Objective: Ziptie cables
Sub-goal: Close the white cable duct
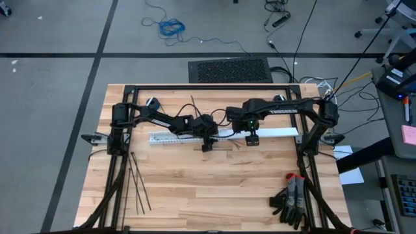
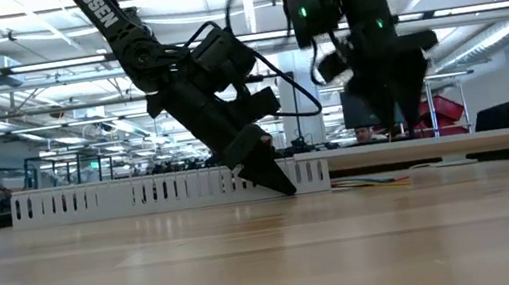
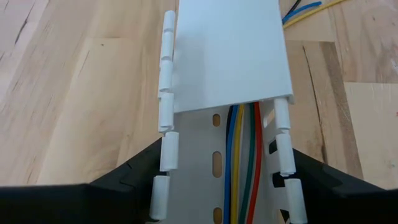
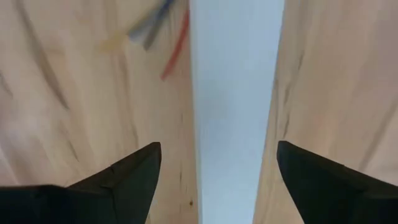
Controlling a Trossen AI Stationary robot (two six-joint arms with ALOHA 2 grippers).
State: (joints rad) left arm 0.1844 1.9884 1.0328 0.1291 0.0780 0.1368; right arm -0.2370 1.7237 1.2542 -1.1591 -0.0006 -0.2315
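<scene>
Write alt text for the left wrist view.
The left claw straddles a white slotted duct on a wooden table, with blue, yellow, green and red wires lying inside it. A smooth white cover caps the duct's far part.

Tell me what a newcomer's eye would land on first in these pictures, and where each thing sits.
First, the two dark arms meeting over the middle of the wooden table, above a long white slotted duct. The left gripper straddles the duct, where coloured wires run under a flat white cover; the right gripper hangs open above that cover. Thin black zipties lie near the table's front-left edge, and dark gloves at front right.
</scene>
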